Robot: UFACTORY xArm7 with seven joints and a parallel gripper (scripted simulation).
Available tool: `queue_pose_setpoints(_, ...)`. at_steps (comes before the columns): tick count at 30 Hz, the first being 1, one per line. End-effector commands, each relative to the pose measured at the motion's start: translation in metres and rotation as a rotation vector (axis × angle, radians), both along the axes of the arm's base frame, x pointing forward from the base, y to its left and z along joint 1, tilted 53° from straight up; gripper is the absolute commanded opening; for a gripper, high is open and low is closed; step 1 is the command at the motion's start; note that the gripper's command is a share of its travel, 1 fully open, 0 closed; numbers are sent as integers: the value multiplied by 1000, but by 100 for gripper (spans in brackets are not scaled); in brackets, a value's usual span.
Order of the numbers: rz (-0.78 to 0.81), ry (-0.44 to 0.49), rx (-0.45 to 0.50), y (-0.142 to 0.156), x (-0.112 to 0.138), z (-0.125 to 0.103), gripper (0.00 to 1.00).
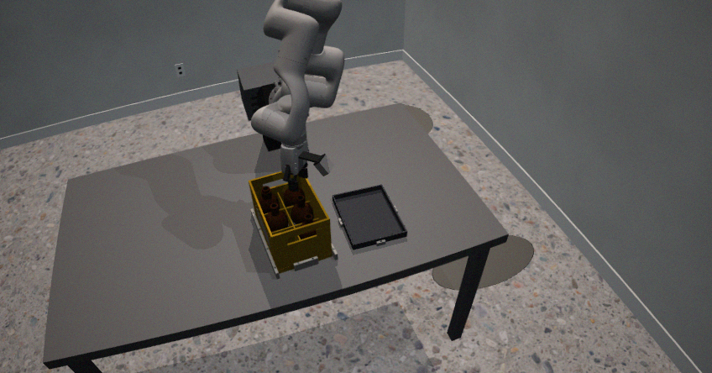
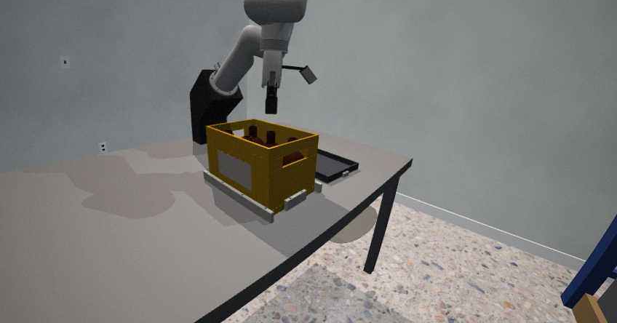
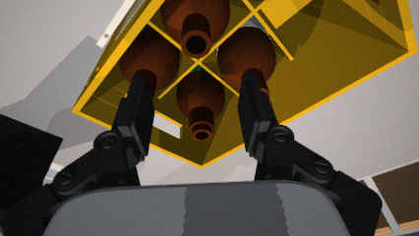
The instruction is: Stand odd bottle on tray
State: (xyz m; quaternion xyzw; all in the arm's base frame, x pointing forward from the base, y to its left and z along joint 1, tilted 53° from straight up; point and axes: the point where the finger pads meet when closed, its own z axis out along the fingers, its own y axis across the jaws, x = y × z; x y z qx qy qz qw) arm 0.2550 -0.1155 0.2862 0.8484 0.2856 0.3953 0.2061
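A yellow crate [image 1: 290, 221] with cross dividers stands on the table and holds several brown bottles [image 1: 287, 206], all upright. The crate also shows in the exterior view [image 2: 263, 161], where bottle necks [image 2: 270, 137] stick up inside it. My gripper [image 2: 271, 107] hangs open and empty a little above the crate's far side. In the wrist view the fingers frame one brown bottle [image 3: 201, 105] below them, with other bottles [image 3: 196, 29] in the neighbouring cells. The black tray [image 1: 369, 216] lies empty to the right of the crate.
The crate sits in grey stops [image 2: 239, 196] on the table. The arm's black base [image 2: 208, 103] stands behind the crate. The table's front edge is close to the crate and tray. A wrist camera bracket [image 2: 306, 73] sticks out toward the tray side.
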Motion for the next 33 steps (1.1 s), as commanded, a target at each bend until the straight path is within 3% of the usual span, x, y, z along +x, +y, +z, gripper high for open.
queue_pose_setpoints(1,-1,-2,-1,-1,3,-1,65)
queue_pose_setpoints(33,-1,-2,-1,-5,29,-21,65)
